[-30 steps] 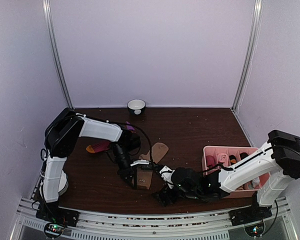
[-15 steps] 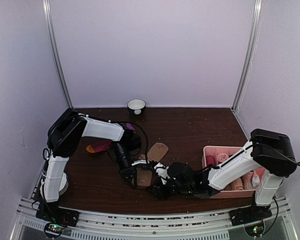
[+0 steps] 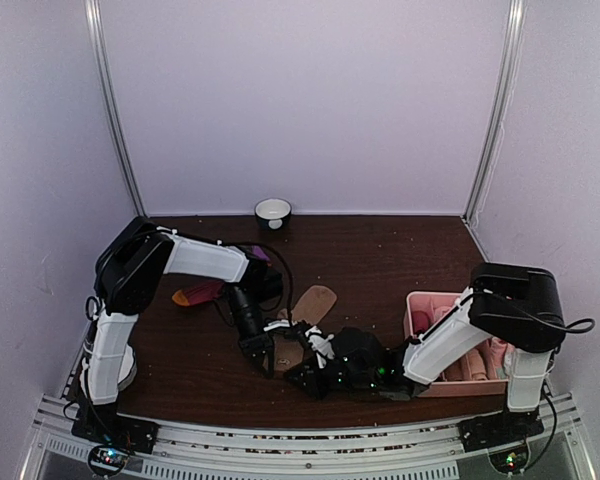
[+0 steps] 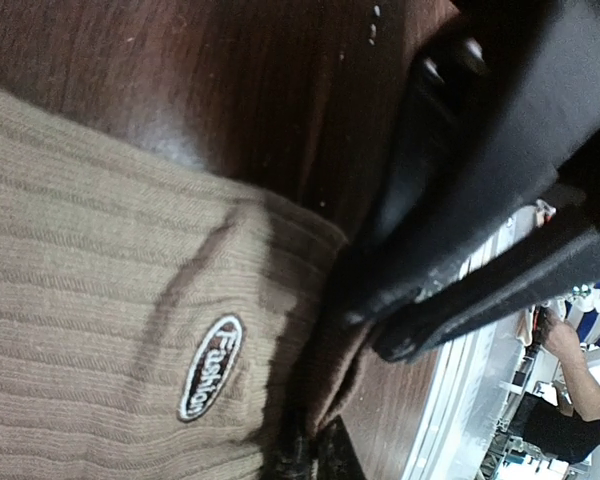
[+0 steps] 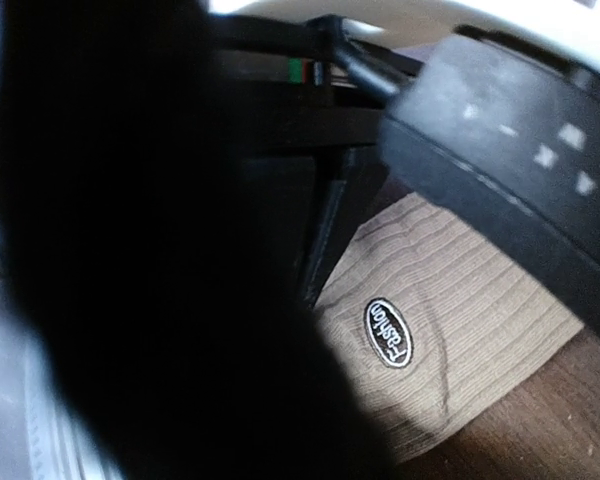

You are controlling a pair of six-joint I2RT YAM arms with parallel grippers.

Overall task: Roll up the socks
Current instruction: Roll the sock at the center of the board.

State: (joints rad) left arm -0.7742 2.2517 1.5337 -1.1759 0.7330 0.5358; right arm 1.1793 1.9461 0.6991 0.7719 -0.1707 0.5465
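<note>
The tan sock (image 3: 313, 303) lies flat at mid-table, its toe pointing away and its cuff toward me. Its oval label (image 4: 210, 367) shows in both wrist views. My left gripper (image 3: 261, 358) is shut on the cuff's left edge, with the fabric bunched between its fingers (image 4: 315, 445). My right gripper (image 3: 302, 372) sits low at the cuff's right corner, and its black fingers (image 4: 450, 290) are drawn together on the tan sock's edge there. In the right wrist view one dark finger (image 5: 130, 300) blocks part of the tan sock (image 5: 460, 300). The dark red sock (image 3: 202, 293) lies behind the left arm, partly hidden.
A pink divided tray (image 3: 416, 300) holding small rolled socks stands at the right, behind the right arm. A small white bowl (image 3: 273, 211) sits against the back wall. The table's front rail (image 3: 300, 440) runs just below both grippers.
My right gripper has slid left to the tan sock's cuff and its jaws have come together from wide open. The left gripper has stayed shut on the cuff.
</note>
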